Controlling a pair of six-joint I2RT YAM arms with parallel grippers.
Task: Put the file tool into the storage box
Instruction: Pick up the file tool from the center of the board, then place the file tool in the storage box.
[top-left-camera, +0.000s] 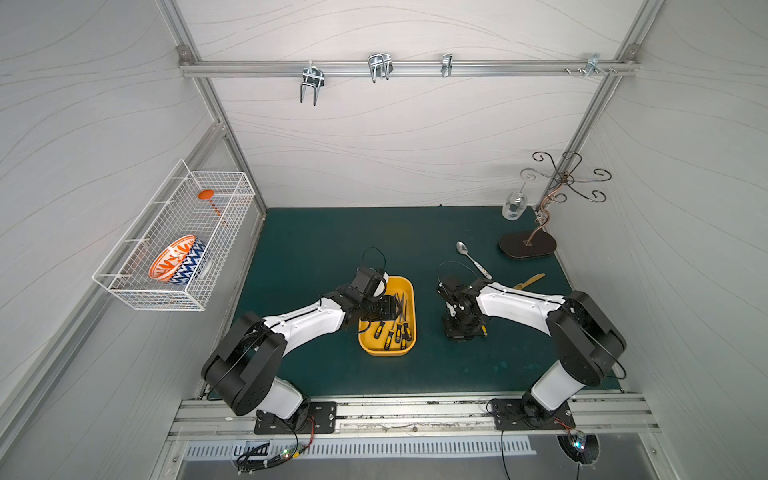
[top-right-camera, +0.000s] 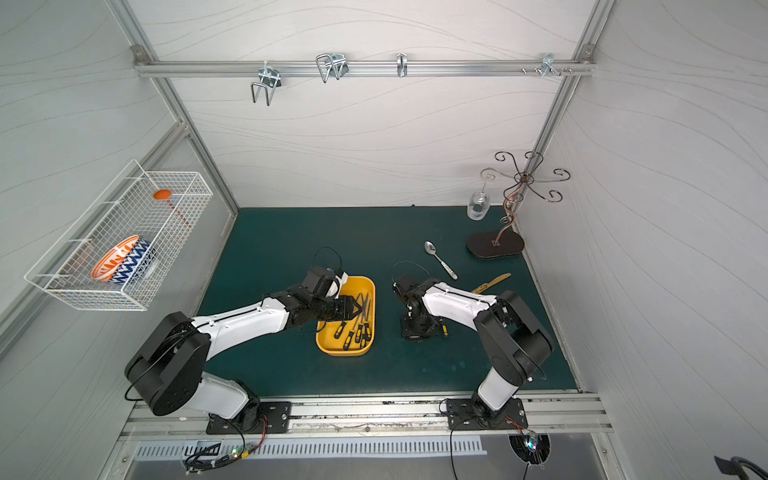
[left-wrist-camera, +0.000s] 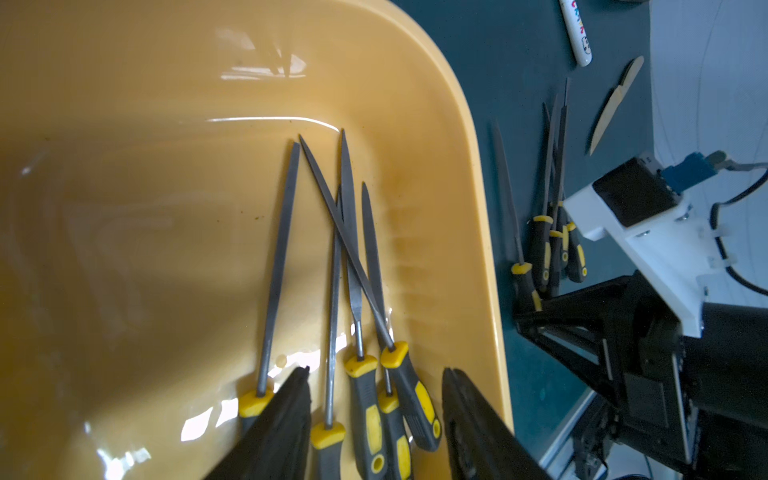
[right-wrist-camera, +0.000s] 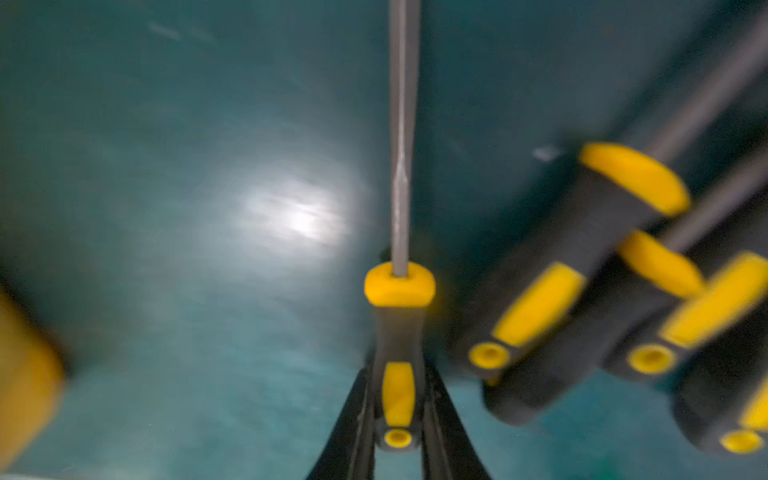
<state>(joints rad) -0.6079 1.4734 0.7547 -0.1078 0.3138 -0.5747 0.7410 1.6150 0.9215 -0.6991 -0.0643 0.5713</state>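
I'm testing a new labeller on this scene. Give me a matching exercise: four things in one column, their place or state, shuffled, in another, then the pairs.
1. bowl
2. spoon
3. left tool
4. right tool

A. shut on a file
B. in the wire basket
C. open above the storage box
D. lying on the mat

Pairs: 1-B, 2-D, 3-C, 4-A

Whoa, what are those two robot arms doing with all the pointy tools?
They are putting tools away. The left gripper hangs over the shallow yellow plastic tray, jaws open; five metal files with black-and-yellow handles lie inside. The right gripper has its jaws shut on another file's handle down at the green mat, beside a few more loose files.
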